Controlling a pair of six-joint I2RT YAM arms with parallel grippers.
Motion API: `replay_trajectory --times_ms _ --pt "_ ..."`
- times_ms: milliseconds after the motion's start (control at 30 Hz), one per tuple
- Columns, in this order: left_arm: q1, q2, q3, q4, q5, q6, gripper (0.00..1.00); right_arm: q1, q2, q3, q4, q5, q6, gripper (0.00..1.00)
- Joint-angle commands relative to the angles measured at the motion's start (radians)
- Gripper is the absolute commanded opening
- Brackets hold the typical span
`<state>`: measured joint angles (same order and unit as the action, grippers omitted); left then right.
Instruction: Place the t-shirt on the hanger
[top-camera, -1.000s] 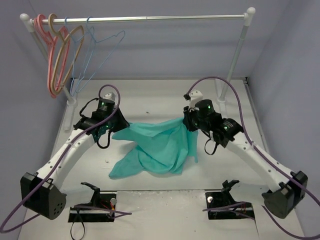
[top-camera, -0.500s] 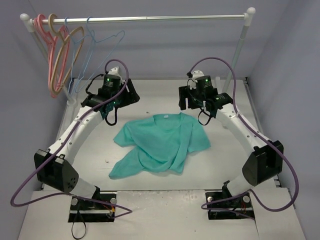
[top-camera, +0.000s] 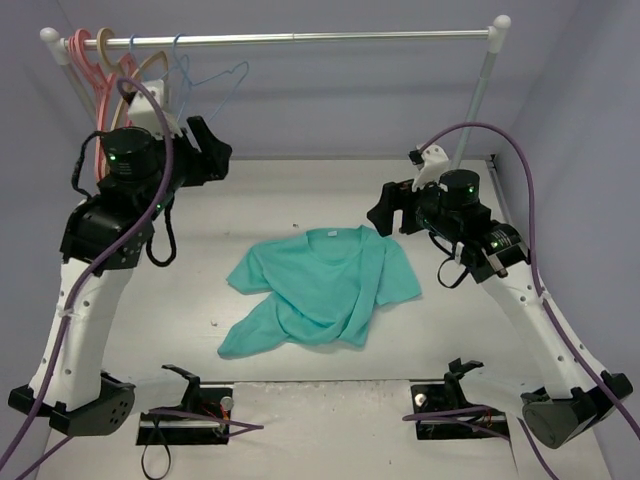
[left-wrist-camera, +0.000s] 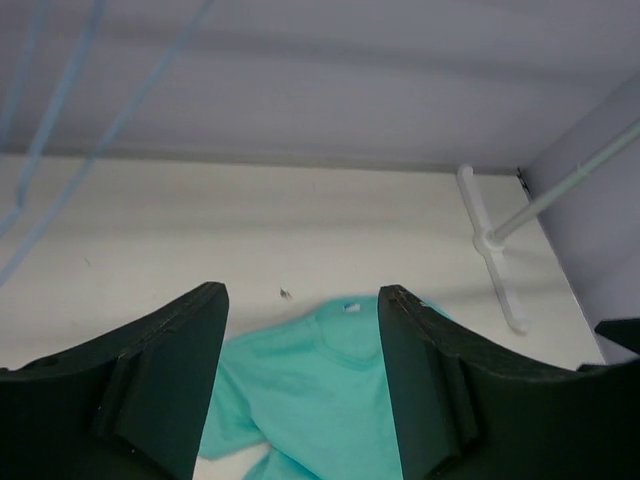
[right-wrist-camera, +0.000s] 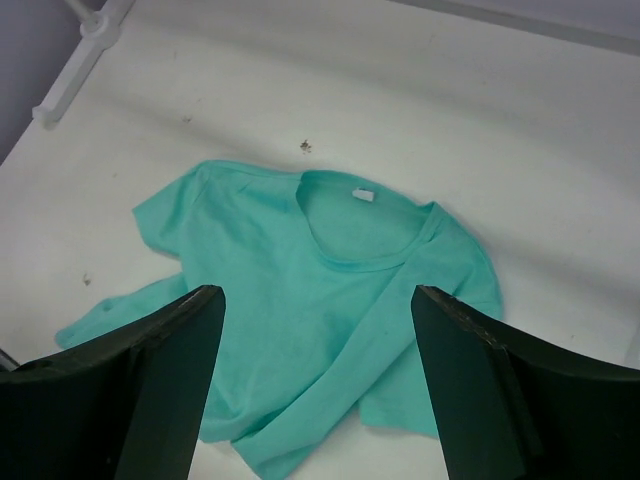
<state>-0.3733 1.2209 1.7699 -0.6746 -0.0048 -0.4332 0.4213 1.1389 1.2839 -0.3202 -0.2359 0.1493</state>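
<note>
In the top external view, the t-shirt (top-camera: 320, 290) is lying on the table (top-camera: 300, 190) between the two arms. Its round neck is turned toward the far edge, and its rumpled hem is trailing toward the near left. The light-blue wire hanger (top-camera: 238, 68) is hanging from the rail (top-camera: 330, 36) at its left end, beside a pink hanger (top-camera: 84, 60) and a tan hanger (top-camera: 128, 100). The left gripper (top-camera: 212, 158) is being held high on an upright arm, just beside and below those wires. It is therefore judged the nearer one for fetching the hanger. The right gripper (top-camera: 385, 212) is being held well above the table, just beside the shirt's right shoulder and pointing left across it.

In the left wrist view, the left gripper (left-wrist-camera: 300, 390) is being shown with its jaws parted and nothing between them. The t-shirt (left-wrist-camera: 320, 400) is lying well below it. Light-blue wires (left-wrist-camera: 60, 97) are crossing the upper left corner, up and to the left of the jaws. Which of the two alike hangers they belong to cannot be told.

In the right wrist view, the right gripper (right-wrist-camera: 315, 390) is likewise being held wide and empty above the t-shirt (right-wrist-camera: 300, 300). The collar is facing away.
</note>
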Motion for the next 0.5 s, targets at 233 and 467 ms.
replay_trajectory --times_ms 233,467 --pt "0.080 0.213 0.432 -0.083 -0.137 0.378 0.55 0.010 -0.008 -0.037 0.032 -0.089 -0.010 0.78" --pt "0.273 0.345 0.460 0.024 0.086 0.321 0.53 0.010 -0.018 -0.078 0.049 -0.114 -0.023 0.79"
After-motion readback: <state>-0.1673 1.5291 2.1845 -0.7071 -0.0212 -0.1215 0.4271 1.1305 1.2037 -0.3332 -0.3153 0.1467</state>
